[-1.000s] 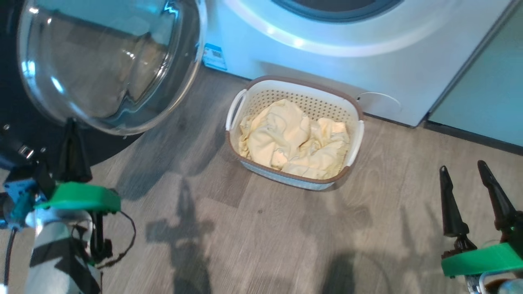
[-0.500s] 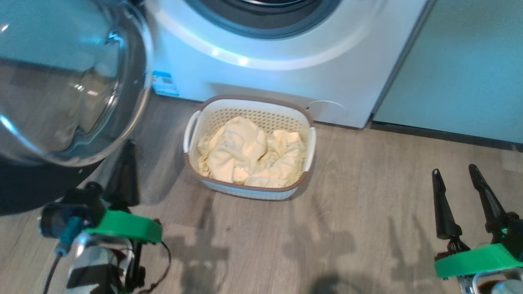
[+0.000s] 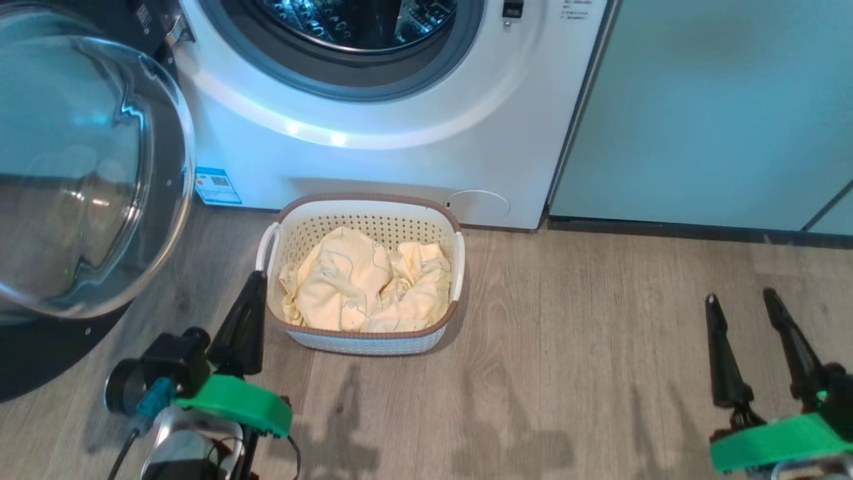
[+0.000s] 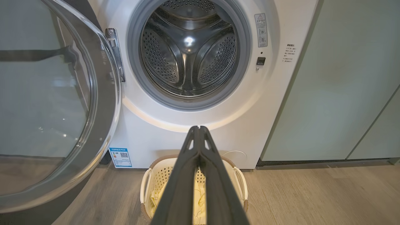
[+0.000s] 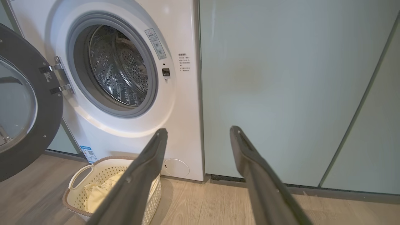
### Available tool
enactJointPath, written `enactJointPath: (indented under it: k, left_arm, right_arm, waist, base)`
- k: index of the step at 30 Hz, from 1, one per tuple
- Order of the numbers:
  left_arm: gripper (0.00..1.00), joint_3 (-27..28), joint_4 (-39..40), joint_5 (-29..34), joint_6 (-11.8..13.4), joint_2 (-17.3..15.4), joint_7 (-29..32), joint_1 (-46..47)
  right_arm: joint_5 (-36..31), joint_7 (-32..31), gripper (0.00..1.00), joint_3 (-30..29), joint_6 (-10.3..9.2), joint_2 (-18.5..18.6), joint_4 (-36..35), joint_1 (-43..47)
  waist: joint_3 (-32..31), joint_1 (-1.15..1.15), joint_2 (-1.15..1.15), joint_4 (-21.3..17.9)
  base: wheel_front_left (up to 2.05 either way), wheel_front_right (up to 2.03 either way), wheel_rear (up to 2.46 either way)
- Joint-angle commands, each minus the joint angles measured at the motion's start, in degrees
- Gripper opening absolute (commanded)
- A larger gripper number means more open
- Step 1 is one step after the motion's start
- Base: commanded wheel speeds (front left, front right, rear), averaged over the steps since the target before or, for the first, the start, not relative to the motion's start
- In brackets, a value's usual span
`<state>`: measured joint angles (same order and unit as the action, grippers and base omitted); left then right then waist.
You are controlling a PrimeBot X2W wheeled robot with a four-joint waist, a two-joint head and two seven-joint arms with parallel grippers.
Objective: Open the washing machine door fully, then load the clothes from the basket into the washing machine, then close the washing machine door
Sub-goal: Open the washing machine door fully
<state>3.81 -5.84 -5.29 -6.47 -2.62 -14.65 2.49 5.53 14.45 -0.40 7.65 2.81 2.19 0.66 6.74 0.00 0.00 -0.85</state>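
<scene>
The clothes (image 3: 363,287) lie heaped in the basket (image 3: 366,341), just right of your left gripper's (image 3: 255,280) clenched jaws; in its wrist view the fingers (image 4: 184,187) hide most of the heap. Beyond the tips stands the washing machine (image 3: 400,167), its door (image 3: 86,173) swung open and cut off at the edge. Your right gripper (image 3: 741,295) hangs well apart, jaws spread.

Pale green cabinets (image 3: 706,113) with flat matte fronts stand above a dark plinth (image 3: 666,230) at their foot, with grey wood-grain floor (image 3: 600,373) spreading before them.
</scene>
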Motion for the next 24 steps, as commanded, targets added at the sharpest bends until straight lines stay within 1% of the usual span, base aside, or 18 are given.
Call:
enactJointPath:
  k: [1, 7, 8, 10, 11, 12, 13, 14, 19, 24]
  left_arm:
    - [0.00, 2.0, 1.7, -0.4, -0.1, -0.5, -0.3, 1.2]
    - [0.00, 2.2, 0.7, -0.3, 0.2, -0.5, -0.3, 0.8]
    - [0.00, 2.3, 0.2, -0.2, 0.9, -0.5, -0.3, 0.8]
    - [0.00, 2.3, 0.1, -0.2, 1.2, -0.5, -0.3, 0.9]
    - [0.03, 2.4, -0.1, -0.2, 1.4, -0.5, -0.3, 0.9]
    - [0.39, 2.3, -0.2, -0.1, 1.7, -0.5, -0.3, 0.9]
    - [0.80, 2.3, -0.4, -0.1, 1.8, -0.5, -0.3, 1.0]
    - [1.00, 2.1, -0.5, 0.1, 2.1, -0.5, -0.3, 1.0]
    - [1.00, 2.1, -0.8, 0.2, 2.6, -0.5, -0.3, 1.4]
    - [1.00, 2.0, -0.7, 0.3, 2.6, -0.5, -0.3, 1.5]
  right_arm:
    - [0.3, 0.5, 1.00, 0.7, -0.16, 0.1, -1.7, -0.1]
    - [0.3, 0.5, 1.00, 0.7, -0.16, 0.1, -1.6, 0.2]
    - [0.3, 0.5, 1.00, 0.7, -0.16, 0.1, -1.6, 0.3]
    - [0.4, 0.5, 1.00, 0.6, -0.16, 0.1, -1.6, 0.3]
    - [0.4, 0.5, 1.00, 0.6, -0.16, 0.1, -1.6, 0.4]
    - [0.4, 0.5, 1.00, 0.6, -0.16, 0.1, -1.7, 0.5]
    - [0.3, 0.5, 1.00, 0.6, -0.16, 0.1, -1.7, 0.5]
    - [0.4, 0.5, 1.00, 0.7, -0.16, 0.1, -1.8, 0.5]
    - [0.4, 0.5, 1.00, 0.5, -0.16, 0.1, -1.8, 0.4]
    - [0.4, 0.5, 1.00, 0.4, -0.16, 0.1, -1.9, 0.5]
  waist:
    - [-0.3, 0.00, 0.00, -0.3]
    - [-0.9, 0.00, 0.00, -0.7]
    - [-1.1, 0.00, 0.00, -0.7]
    - [-1.1, 0.00, 0.00, -0.7]
    - [-1.1, 0.00, 0.00, -0.6]
    - [-1.1, 0.00, 0.00, -0.6]
    - [-1.1, 0.00, 0.00, -0.6]
    - [-1.1, 0.00, 0.00, -0.5]
    - [-1.0, 0.00, 0.00, -0.4]
    - [-1.1, 0.00, 0.00, -0.4]
  base:
    - [0.00, 0.00, 0.00]
    - [0.00, 0.00, 0.00]
    - [0.00, 0.00, 0.00]
    - [0.00, 0.00, 0.00]
    - [0.00, 0.00, 0.00]
    - [0.00, 0.00, 0.00]
    - [0.00, 0.00, 0.00]
    - [0.00, 0.00, 0.00]
    - [0.00, 0.00, 0.00]
    - [0.00, 0.00, 0.00]
